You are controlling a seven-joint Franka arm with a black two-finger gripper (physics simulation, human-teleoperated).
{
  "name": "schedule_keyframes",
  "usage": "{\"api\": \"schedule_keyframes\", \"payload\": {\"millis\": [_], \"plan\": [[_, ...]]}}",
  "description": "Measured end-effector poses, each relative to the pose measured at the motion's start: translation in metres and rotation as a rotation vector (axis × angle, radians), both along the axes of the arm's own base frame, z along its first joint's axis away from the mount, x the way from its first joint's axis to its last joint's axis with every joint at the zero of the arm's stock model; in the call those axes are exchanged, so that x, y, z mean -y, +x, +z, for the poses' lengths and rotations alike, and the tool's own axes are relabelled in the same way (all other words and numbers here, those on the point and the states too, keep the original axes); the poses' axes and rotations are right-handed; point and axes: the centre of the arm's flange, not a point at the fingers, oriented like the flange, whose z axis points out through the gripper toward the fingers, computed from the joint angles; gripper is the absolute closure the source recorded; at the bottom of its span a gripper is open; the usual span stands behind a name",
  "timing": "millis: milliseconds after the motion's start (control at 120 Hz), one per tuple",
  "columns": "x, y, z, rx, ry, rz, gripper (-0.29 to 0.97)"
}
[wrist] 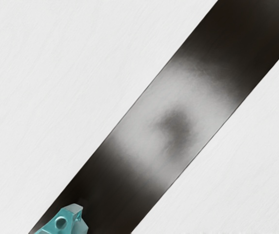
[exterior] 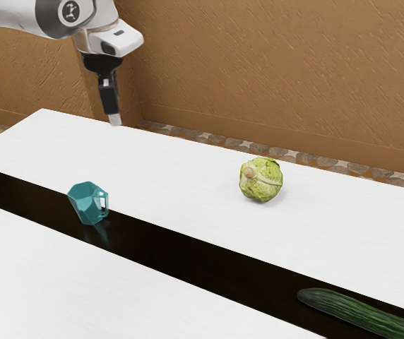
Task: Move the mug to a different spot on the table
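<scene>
My end effector (exterior: 115, 120) hangs high over the white worktop (exterior: 343, 226), well above everything on it. Nothing is in its grasp, but I cannot tell whether it is open or closed. The teal mug (exterior: 89, 203) stands far below me and off to one side, on the dark strip (exterior: 188, 254) that crosses the worktop. In the wrist view the mug (wrist: 64, 223) shows just at the margin, so I judge it is not yet under me. The same strip (wrist: 178, 126) runs directly beneath me, so I would travel along it and then descend. The mug's handle (exterior: 102, 203) points toward the cabbage (exterior: 261, 179), which lies farther from me.
</scene>
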Motion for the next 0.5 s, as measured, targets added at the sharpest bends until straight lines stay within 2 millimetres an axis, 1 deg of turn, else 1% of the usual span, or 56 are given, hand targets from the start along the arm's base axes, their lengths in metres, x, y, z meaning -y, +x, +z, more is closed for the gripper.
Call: {"api": "schedule_keyframes", "payload": {"millis": [208, 275, 342, 408, 500], "plan": [[-0.004, 0.001, -0.002, -0.008, 0.003, -0.050, 0.00], [-0.005, 0.001, -0.007, -0.020, 0.004, -0.062, 0.00], [-0.007, -0.001, -0.016, -0.042, 0.006, -0.073, 0.00], [-0.008, -0.008, -0.023, -0.080, 0.008, -0.081, 0.00], [-0.012, -0.027, -0.039, -0.152, 0.027, -0.129, 0.00]]}}
